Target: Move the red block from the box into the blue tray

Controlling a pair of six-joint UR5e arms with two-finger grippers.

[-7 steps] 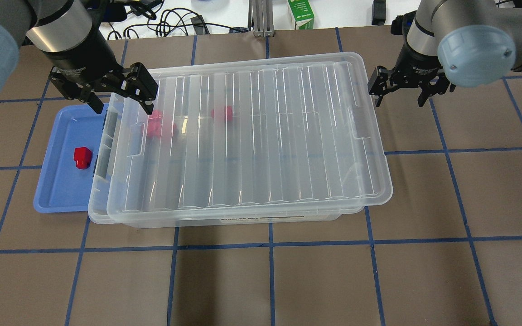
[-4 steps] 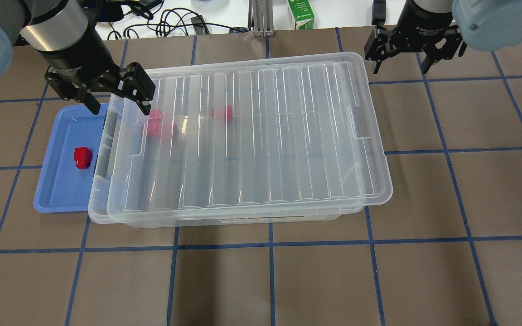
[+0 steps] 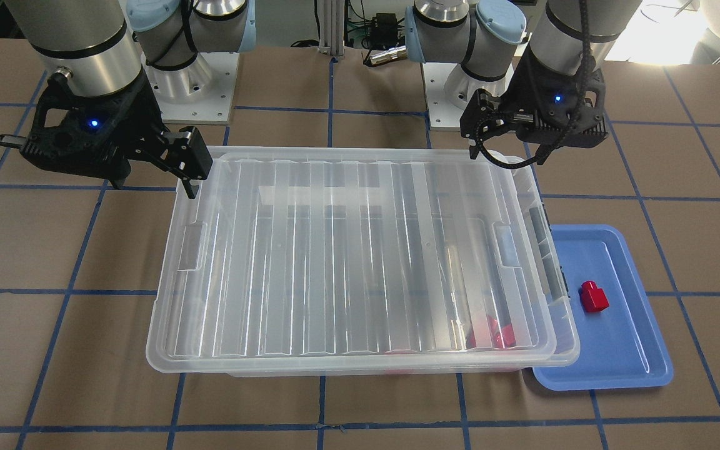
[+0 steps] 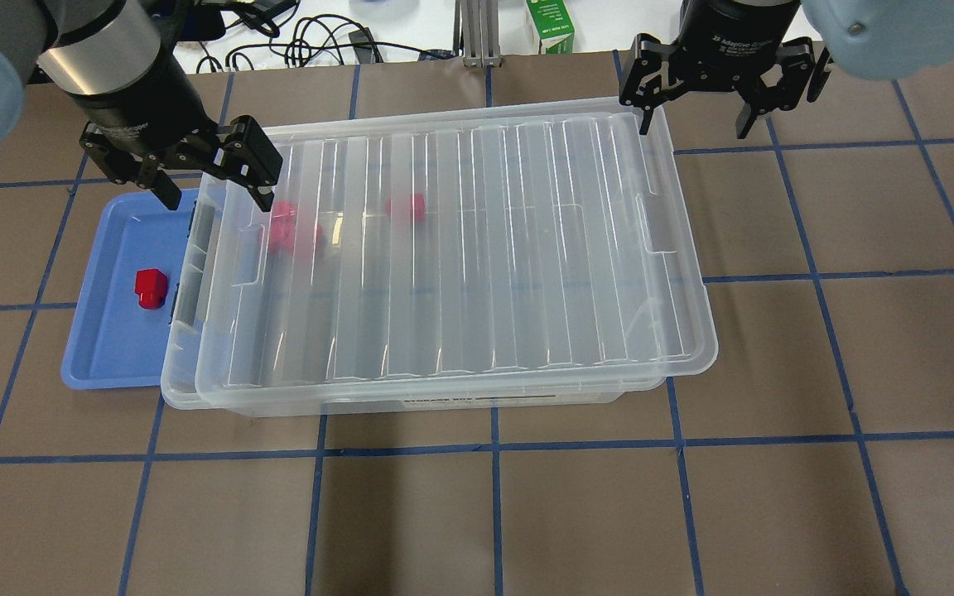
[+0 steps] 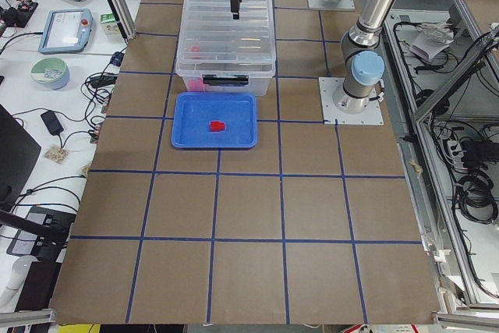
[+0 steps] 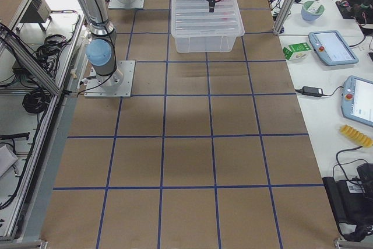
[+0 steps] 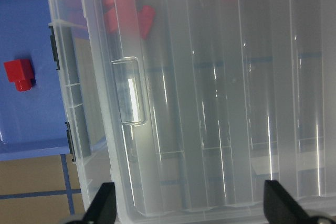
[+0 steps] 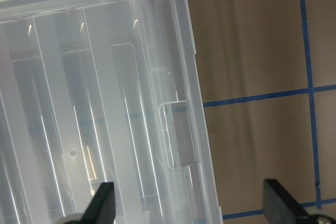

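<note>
The box is a large clear bin with its ribbed lid on, slightly askew. Red blocks show blurred through the lid near its left end, and another lies further in. One red block lies in the blue tray, whose right part sits under the box's left end; this block also shows in the front view and the left wrist view. My left gripper is open and empty above the box's far left corner. My right gripper is open and empty over the far right corner.
A green carton and cables lie past the table's far edge. Blue tape lines grid the brown table. Bare brown surface lies in front of the box and to its right.
My right gripper has moved away and to the left, from beside the box's right end to over its far right corner. My left gripper has barely shifted. The blocks have not moved.
</note>
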